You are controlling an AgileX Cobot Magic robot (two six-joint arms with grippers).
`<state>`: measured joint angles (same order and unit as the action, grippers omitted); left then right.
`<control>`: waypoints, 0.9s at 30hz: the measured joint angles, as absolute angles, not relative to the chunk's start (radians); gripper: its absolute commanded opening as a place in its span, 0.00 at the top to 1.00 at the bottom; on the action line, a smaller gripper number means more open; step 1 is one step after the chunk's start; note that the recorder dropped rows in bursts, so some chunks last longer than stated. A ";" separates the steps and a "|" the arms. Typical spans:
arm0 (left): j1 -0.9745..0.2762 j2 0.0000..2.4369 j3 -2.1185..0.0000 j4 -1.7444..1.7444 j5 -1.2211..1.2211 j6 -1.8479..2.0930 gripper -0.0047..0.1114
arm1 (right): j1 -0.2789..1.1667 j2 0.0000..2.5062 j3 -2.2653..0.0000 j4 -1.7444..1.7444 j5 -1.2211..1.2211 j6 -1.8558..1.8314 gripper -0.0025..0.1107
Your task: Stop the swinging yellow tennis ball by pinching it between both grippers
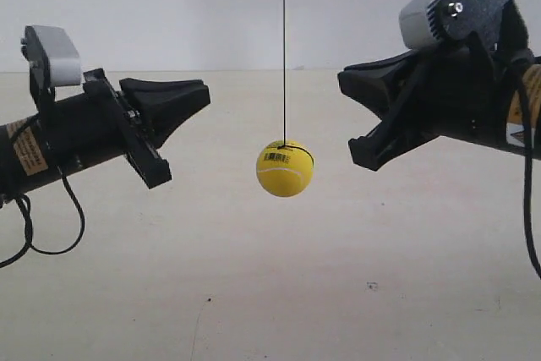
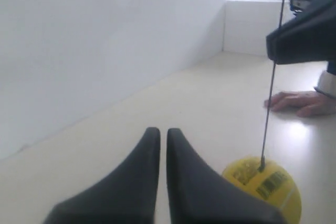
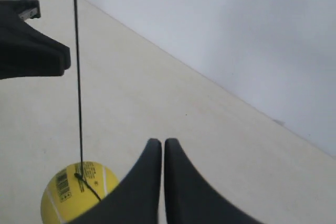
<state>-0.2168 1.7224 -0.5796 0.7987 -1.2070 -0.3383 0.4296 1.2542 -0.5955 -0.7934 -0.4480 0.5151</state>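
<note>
The yellow tennis ball [image 1: 285,169] hangs from a thin black string [image 1: 284,48] above the table, barcode label on top. It hangs between the two black grippers and touches neither. The gripper of the arm at the exterior view's left [image 1: 205,90] points at the ball from a little above it. The other arm's gripper [image 1: 342,80] faces it from the opposite side. My left gripper [image 2: 163,131] is shut and empty, with the ball [image 2: 265,184] off to its side. My right gripper [image 3: 159,142] is shut and empty too, the ball [image 3: 73,190] beside it.
The beige table [image 1: 270,293] lies below the ball, with a white wall behind it. A person's hand [image 2: 302,102] rests on the table beyond the ball. Black cables [image 1: 51,234] hang under the arm at the exterior view's left.
</note>
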 measured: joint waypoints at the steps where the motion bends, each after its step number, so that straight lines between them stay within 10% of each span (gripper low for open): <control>1: -0.217 1.704 -0.569 0.777 -1.207 -0.338 0.92 | 0.430 1.237 -0.581 -0.748 -0.456 0.473 0.98; 27: -0.217 1.060 -0.140 0.319 -1.068 -0.310 0.92 | 0.430 0.605 -0.209 -0.304 -0.596 0.214 0.98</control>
